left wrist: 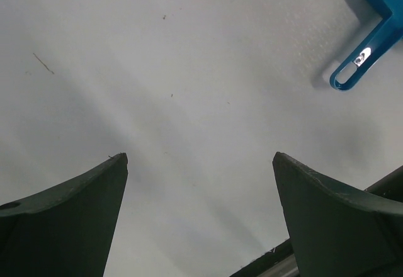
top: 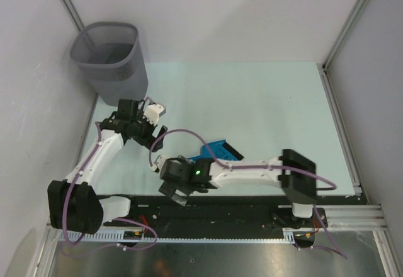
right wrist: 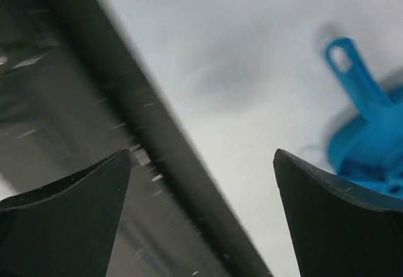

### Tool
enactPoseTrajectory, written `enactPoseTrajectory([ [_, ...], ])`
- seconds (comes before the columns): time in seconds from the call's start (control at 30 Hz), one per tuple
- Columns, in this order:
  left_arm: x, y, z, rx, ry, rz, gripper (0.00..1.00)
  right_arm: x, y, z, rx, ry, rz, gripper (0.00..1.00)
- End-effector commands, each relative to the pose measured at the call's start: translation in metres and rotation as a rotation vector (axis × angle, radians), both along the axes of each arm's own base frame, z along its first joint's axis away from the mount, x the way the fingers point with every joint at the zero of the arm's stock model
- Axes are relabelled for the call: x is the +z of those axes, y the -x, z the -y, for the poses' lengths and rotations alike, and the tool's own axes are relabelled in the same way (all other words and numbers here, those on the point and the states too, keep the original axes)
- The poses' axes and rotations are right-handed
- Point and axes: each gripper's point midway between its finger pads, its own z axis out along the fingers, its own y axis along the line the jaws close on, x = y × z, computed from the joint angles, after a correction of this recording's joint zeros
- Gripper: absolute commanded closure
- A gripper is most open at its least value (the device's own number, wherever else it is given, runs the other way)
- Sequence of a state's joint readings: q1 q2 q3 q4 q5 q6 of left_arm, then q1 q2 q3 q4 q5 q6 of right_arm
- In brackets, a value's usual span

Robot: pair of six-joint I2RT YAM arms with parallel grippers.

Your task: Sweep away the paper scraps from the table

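Left wrist: left gripper (left wrist: 200, 160) is hovering wide open, empty, dustpan (left wrist: 370, 38) lying ahead-right. Right gripper (right wrist: 201, 157) gaping too, holding nothing, table (right wrist: 252, 69) edge beneath.

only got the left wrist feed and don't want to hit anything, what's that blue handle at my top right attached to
observer: A blue dustpan, lying on the table and partly hidden under the right arm.
operator: ok where's the bin
observer: The grey mesh wastebasket stands by the table's far left corner, beyond the left gripper.
operator: and the other gripper, is it near me
observer: The right gripper hangs open over the table's near edge, apart from the left arm.
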State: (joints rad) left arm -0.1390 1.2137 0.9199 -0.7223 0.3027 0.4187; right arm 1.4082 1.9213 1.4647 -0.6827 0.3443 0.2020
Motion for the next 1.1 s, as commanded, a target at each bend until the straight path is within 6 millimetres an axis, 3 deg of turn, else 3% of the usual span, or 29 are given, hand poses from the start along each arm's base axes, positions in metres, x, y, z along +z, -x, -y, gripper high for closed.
enactPoseTrajectory([
  [0.0,0.000,0.001,0.004,-0.010,0.047,0.020,0.00,0.093,0.040,-0.035,0.314,-0.445,-0.290,0.00],
  [0.03,-0.003,0.004,0.005,-0.013,0.049,0.011,0.00,0.099,0.031,-0.029,0.321,-0.477,-0.330,0.00],
  [0.07,-0.004,0.005,0.006,-0.019,0.057,0.012,0.00,0.101,0.042,-0.020,0.378,-0.503,-0.431,0.00],
  [0.13,-0.008,0.008,0.007,-0.027,0.063,0.000,0.00,0.113,0.034,-0.009,0.387,-0.548,-0.461,0.00],
  [0.23,-0.013,0.011,0.008,-0.032,0.067,-0.009,0.00,0.115,-0.002,0.019,0.279,-0.581,-0.455,0.00],
  [0.27,-0.013,0.011,0.007,-0.030,0.065,-0.007,0.00,0.116,-0.026,0.031,0.206,-0.599,-0.440,0.00],
  [0.3,-0.014,0.011,0.007,-0.030,0.066,-0.008,0.00,0.111,-0.038,0.043,0.150,-0.606,-0.448,0.00],
  [0.33,-0.016,0.012,0.007,-0.030,0.063,-0.014,0.00,0.122,-0.047,0.053,0.119,-0.646,-0.430,0.00],
  [0.37,-0.016,0.012,0.006,-0.029,0.063,-0.012,0.00,0.125,-0.076,0.072,0.005,-0.688,-0.422,0.00],
  [0.4,-0.017,0.012,0.007,-0.030,0.066,-0.014,0.00,0.120,-0.087,0.086,-0.059,-0.703,-0.420,0.00],
  [0.47,-0.019,0.013,0.007,-0.031,0.066,-0.020,0.00,0.129,-0.110,0.116,-0.201,-0.768,-0.413,0.00],
  [0.5,-0.019,0.013,0.007,-0.031,0.066,-0.020,0.00,0.128,-0.138,0.146,-0.324,-0.805,-0.394,0.00],
  [0.53,-0.020,0.013,0.007,-0.031,0.066,-0.023,0.00,0.119,-0.147,0.168,-0.419,-0.825,-0.413,0.00],
  [0.57,-0.021,0.014,0.007,-0.032,0.068,-0.028,0.00,0.123,-0.153,0.185,-0.491,-0.869,-0.431,0.00],
  [0.6,-0.020,0.013,0.007,-0.032,0.067,-0.024,0.00,0.119,-0.177,0.227,-0.645,-0.908,-0.397,0.00],
  [0.7,-0.020,0.015,0.007,-0.031,0.072,-0.028,0.00,0.106,-0.186,0.287,-0.883,-0.949,-0.350,0.00],
  [0.73,-0.021,0.015,0.007,-0.032,0.071,-0.030,0.00,0.103,-0.196,0.328,-1.020,-0.961,-0.278,0.00],
  [0.77,-0.021,0.015,0.007,-0.031,0.071,-0.029,0.00,0.091,-0.197,0.357,-1.140,-0.914,-0.206,0.00],
  [0.83,-0.021,0.014,0.007,-0.026,0.071,-0.029,0.00,0.093,-0.194,0.392,-1.250,-0.854,-0.060,0.00],
  [0.87,-0.021,0.013,0.007,-0.024,0.071,-0.028,0.00,0.086,-0.191,0.416,-1.352,-0.768,0.042,0.00],
  [0.9,-0.020,0.011,0.007,-0.012,0.075,-0.027,0.00,0.093,-0.190,0.426,-1.369,-0.753,0.119,0.00],
  [1.03,-0.020,0.000,0.002,0.044,0.059,-0.017,0.00,0.089,-0.182,0.458,-1.501,-0.644,0.325,0.00],
  [1.07,-0.020,-0.004,-0.002,0.082,0.043,-0.011,0.00,0.092,-0.185,0.458,-1.496,-0.653,0.364,0.00],
])
